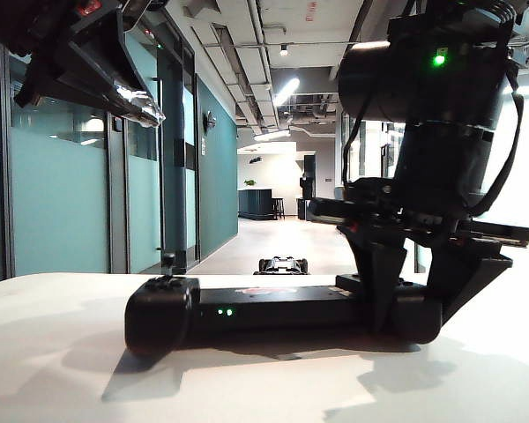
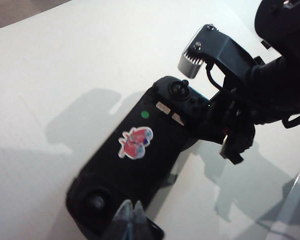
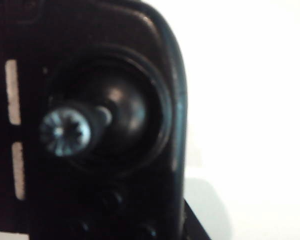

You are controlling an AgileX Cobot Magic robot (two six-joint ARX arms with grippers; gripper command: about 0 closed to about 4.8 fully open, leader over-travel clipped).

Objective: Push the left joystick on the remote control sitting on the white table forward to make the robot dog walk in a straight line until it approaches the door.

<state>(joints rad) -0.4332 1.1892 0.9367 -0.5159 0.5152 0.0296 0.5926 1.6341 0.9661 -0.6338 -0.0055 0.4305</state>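
Observation:
The black remote control (image 1: 273, 310) lies on the white table (image 1: 53, 361), green lights facing the exterior view. Its left joystick (image 1: 168, 262) stands upright and untouched; from the left wrist it shows as a knob (image 2: 96, 202) just beside my left gripper (image 2: 130, 207), whose tips are shut and empty. In the exterior view that left gripper (image 1: 150, 113) hangs high above the controller's left end. My right gripper (image 1: 413, 323) straddles the right handle, one finger on each side; contact is unclear. The right wrist view is filled by the other thumbstick (image 3: 65, 132). The robot dog (image 1: 283, 264) stands in the corridor beyond.
A long corridor runs away behind the table, with teal glass walls and dark door frames (image 1: 172, 176) on the left and a dark counter with stools (image 1: 260, 204) at the far end. The controller's middle carries a red sticker (image 2: 135, 142).

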